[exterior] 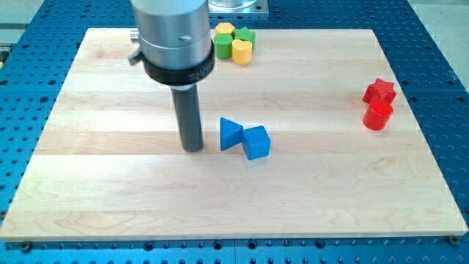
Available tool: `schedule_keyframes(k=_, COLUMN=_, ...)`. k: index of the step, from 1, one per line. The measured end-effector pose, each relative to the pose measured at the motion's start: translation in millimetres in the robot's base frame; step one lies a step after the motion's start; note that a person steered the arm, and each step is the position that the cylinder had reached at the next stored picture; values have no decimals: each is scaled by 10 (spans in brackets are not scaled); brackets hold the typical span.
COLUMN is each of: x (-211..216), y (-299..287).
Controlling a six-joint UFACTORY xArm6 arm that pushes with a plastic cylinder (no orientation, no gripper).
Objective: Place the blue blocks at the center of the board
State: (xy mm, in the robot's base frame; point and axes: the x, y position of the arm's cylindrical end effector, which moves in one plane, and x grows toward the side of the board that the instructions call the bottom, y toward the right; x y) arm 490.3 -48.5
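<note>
Two blue blocks lie near the middle of the wooden board (110, 191): a blue triangular block (230, 133) and, touching it on its right, a blue cube-like block (256, 142). My tip (193, 149) rests on the board just left of the blue triangular block, with a small gap between them. The rod rises from it to the silver arm body at the view's top.
A cluster of yellow and green blocks (234, 42) sits at the board's top edge, partly behind the arm. A red star-shaped block (379, 91) and a red round block (377, 116) sit together at the view's right.
</note>
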Motion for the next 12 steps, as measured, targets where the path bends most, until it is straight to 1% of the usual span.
schedule_keyframes(k=1, x=-514, y=500)
schedule_keyframes(k=2, x=-881, y=661)
schedule_keyframes(k=3, x=-881, y=661)
schedule_keyframes(k=4, x=-801, y=501)
schedule_keyframes(k=5, x=-248, y=164)
schedule_keyframes(k=6, x=348, y=149)
schedule_keyframes(k=7, x=617, y=591)
schedule_keyframes(k=8, x=432, y=1166)
schedule_keyframes(k=9, x=422, y=1191)
schedule_keyframes(k=11, x=420, y=680)
schedule_keyframes(k=12, x=265, y=668)
